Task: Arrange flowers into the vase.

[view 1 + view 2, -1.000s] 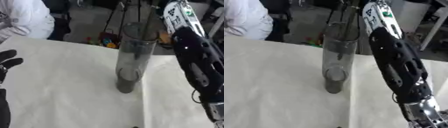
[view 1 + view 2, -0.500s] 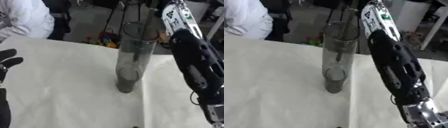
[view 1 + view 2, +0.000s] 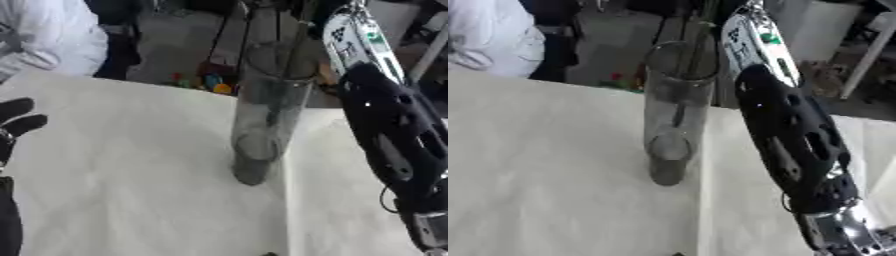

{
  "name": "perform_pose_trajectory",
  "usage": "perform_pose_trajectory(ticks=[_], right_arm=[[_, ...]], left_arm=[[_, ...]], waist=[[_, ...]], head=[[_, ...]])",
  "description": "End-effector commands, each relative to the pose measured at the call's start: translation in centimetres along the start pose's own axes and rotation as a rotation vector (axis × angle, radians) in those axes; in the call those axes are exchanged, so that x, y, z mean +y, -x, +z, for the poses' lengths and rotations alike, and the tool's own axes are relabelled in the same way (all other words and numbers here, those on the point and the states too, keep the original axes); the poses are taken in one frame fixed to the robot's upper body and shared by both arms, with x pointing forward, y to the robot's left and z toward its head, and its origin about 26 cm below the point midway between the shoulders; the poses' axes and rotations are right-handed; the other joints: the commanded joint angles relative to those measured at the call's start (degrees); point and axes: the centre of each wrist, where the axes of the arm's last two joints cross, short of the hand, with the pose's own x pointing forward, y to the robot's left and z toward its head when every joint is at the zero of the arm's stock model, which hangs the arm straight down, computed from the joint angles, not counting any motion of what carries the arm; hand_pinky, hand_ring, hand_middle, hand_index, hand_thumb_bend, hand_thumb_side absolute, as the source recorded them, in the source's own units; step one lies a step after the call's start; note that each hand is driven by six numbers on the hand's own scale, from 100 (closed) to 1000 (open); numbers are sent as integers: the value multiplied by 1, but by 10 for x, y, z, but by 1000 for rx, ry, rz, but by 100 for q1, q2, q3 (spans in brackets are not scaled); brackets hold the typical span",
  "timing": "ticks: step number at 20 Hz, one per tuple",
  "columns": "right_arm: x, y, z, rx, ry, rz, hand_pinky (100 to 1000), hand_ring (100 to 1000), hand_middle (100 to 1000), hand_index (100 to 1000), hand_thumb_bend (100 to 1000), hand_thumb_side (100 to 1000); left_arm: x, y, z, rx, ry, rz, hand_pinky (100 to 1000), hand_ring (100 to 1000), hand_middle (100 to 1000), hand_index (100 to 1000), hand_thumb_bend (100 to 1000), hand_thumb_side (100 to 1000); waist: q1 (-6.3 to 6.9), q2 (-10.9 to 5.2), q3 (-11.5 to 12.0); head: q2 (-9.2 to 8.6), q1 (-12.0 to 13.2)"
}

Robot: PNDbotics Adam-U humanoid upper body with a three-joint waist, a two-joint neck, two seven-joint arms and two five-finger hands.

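A tall clear glass vase (image 3: 267, 115) stands upright on the white-covered table (image 3: 131, 175). A thin dark stem (image 3: 296, 45) comes down from the top edge into the vase's mouth and ends partway down inside. My right arm (image 3: 394, 130) rises from the lower right past the vase, and its white forearm (image 3: 750, 37) runs out of the top edge, so the hand is hidden. At the left edge my left hand (image 3: 16, 120) rests open with its fingers up, well away from the vase.
A person in white (image 3: 44, 40) stands at the far left beyond the table's edge. Dark floor, stand legs and small coloured objects (image 3: 197, 82) lie behind the table.
The right forearm has shifted only slightly beside the vase. The vase and the left hand have stayed where they were.
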Motion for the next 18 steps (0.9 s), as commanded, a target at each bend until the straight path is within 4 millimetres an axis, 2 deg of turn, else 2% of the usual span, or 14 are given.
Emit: perform_pose_trajectory(ticks=[1,2,3,4,5,8,9,10,11,12,13,15,18], right_arm=[[-3,-18,-1,-51,2,49,397,462,100,108,295,503],[-4,-17,-1,-52,2,55,428,482,100,108,296,501],[-4,-17,-1,-53,0,61,515,534,100,110,299,500],[-4,-17,-1,-54,-4,67,539,549,113,110,300,500],[-4,-16,-1,-54,-7,71,596,591,154,111,300,502],[-4,-15,-1,-49,-13,71,664,654,204,110,290,502],[-4,-15,-1,-47,-13,69,763,717,239,109,284,501],[-4,-14,-1,-44,-12,65,779,726,244,109,284,501],[-4,-14,-1,-40,-10,60,930,790,286,108,283,500],[-4,-14,-1,-38,-8,56,989,813,301,108,286,501],[-4,-15,0,-38,-9,54,1000,857,329,109,292,502],[-4,-15,0,-38,-14,53,1000,881,346,107,296,511],[-4,-14,1,-38,-24,56,1000,872,347,106,289,558]], left_arm=[[-3,-5,-4,-22,2,13,705,726,789,867,272,946],[-3,-5,-4,-21,2,14,705,727,789,867,272,947],[-3,-5,-4,-21,2,14,706,727,789,867,272,947],[-3,-5,-4,-20,2,14,706,727,789,867,271,947],[-3,-5,-4,-20,2,15,706,727,789,867,271,947],[-3,-5,-4,-21,3,17,705,727,789,867,271,946],[-3,-5,-4,-21,3,17,706,727,790,867,271,946],[-3,-5,-4,-21,3,18,706,727,790,867,271,946],[-4,-5,-5,-21,3,19,706,726,790,867,271,946],[-4,-5,-5,-22,4,20,706,726,790,867,271,946],[-4,-5,-5,-22,4,20,706,726,790,867,270,946],[-4,-5,-5,-22,4,21,706,726,790,867,271,946],[-4,-5,-5,-23,6,23,706,726,790,867,271,946]], waist=[[70,-123,-15],[73,-123,-16],[76,-123,-19],[77,-123,-23],[78,-122,-26],[77,-121,-26],[77,-122,-25],[77,-124,-24],[77,-125,-22],[77,-125,-22],[76,-126,-23],[72,-124,-24],[68,-120,-25]], head=[[-71,4],[-70,3],[-72,4],[-74,6],[-76,8],[-79,12],[-85,13],[-90,14],[-92,18],[-93,22],[-94,26],[-101,30],[-101,37]])
